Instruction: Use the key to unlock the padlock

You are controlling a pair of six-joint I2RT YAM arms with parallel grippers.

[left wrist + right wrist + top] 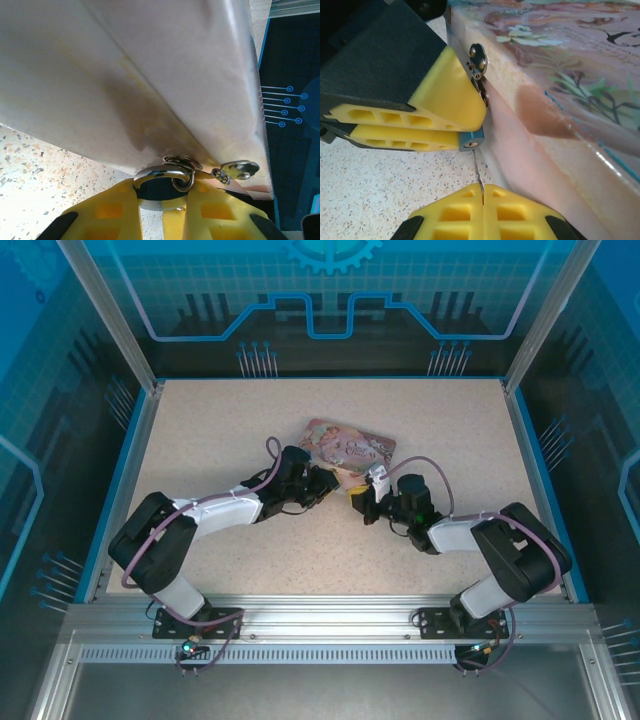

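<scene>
The padlock [470, 139] shows as a small blue body with its keyhole facing my right wrist camera. My left gripper's yellow fingers [435, 107] are clamped on it beside the pink tin [560, 100]. In the left wrist view its metal shackle [161, 172] runs through the tin's hasp ring, with my left gripper [162, 196] shut around the lock. My right gripper [482, 194] is shut on the key [477, 170]. The thin blade points up at the keyhole, its tip right at the opening. From above, the left gripper [328, 485] and right gripper [361, 503] meet at the tin's near edge.
The pink decorated tin [352, 446] lies flat at the table's middle, behind both grippers. A small metal tag [241, 169] hangs by the hasp. Speckled table [300, 550] spreads all round, bounded by blue walls.
</scene>
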